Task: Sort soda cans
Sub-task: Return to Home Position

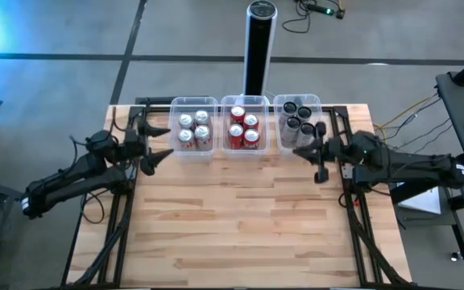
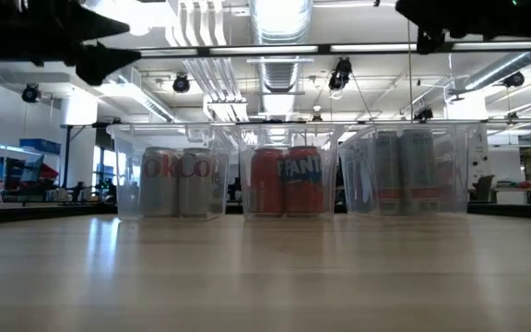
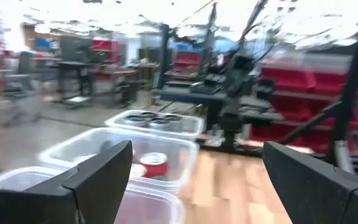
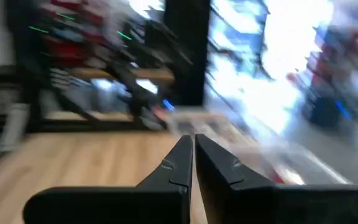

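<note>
Three clear bins stand in a row at the table's far edge. The left bin (image 1: 193, 129) holds silver cans (image 2: 181, 183). Red cans (image 1: 244, 129) fill the middle bin, and the right bin (image 1: 298, 119) holds dark-topped cans (image 2: 402, 171). My left gripper (image 1: 161, 142) hovers open just left of the left bin, pointing at it, holding nothing; its wrist view shows the bins ahead between the fingers (image 3: 197, 186). My right gripper (image 1: 299, 151) is shut and empty, above the table just near of the right bin, its fingertips together (image 4: 193, 162).
A tall black-and-silver cylinder post (image 1: 258, 44) stands behind the middle bin, beyond the table's far edge. The wooden tabletop (image 1: 240, 225) stretches bare from the bins to the near edge. Both arms reach in from the table's left and right sides.
</note>
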### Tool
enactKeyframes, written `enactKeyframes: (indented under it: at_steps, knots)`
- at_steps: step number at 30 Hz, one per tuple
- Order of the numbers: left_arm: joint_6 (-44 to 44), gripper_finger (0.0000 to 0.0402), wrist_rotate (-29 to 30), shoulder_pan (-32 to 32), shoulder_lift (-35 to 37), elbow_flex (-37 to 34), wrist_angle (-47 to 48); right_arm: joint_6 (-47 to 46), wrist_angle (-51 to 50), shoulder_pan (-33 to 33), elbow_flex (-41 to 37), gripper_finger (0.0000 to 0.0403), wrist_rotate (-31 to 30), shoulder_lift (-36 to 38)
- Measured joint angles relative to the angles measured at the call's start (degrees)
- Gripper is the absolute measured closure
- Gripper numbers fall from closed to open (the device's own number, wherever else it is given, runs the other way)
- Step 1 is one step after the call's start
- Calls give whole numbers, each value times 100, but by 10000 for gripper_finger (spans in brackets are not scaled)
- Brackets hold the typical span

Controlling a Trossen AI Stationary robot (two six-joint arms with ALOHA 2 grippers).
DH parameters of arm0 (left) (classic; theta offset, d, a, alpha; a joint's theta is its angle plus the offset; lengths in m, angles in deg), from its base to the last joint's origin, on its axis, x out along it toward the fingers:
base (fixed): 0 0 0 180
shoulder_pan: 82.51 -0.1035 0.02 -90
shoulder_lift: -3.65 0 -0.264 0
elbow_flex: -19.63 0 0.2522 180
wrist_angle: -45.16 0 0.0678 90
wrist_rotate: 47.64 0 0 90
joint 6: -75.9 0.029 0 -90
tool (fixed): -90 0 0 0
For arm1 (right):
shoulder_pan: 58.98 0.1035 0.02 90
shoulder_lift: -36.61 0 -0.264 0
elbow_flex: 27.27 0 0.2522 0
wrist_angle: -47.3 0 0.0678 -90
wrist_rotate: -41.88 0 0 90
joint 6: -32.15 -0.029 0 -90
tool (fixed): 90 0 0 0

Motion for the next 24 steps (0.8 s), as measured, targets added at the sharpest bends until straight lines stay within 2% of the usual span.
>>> enactKeyframes:
  at_steps: [5,7,9,11,17,22,24]
  knots:
    - [-694,57,-674,5,157,-960,-1250,-514,1495,0,-1283,390,976,188]
    - [-1019,57,-733,44,192,-1365,-1743,-827,2059,6,-1747,390,1146,189]
    - [-1180,57,-718,104,198,-1359,-1206,-1031,2064,2,-1864,390,1144,189]
    - [-1143,57,-683,154,150,-1347,-696,-1027,1567,61,-1856,390,1241,184]
    - [-1215,57,-667,221,11,-1422,-450,-1035,1759,301,-1861,390,1082,102]
    - [-1104,57,-522,298,-77,-1422,-587,-1072,1871,833,-1861,390,937,-64]
    - [-1053,57,-503,336,-88,-1422,-589,-1107,1926,1096,-1863,390,690,-170]
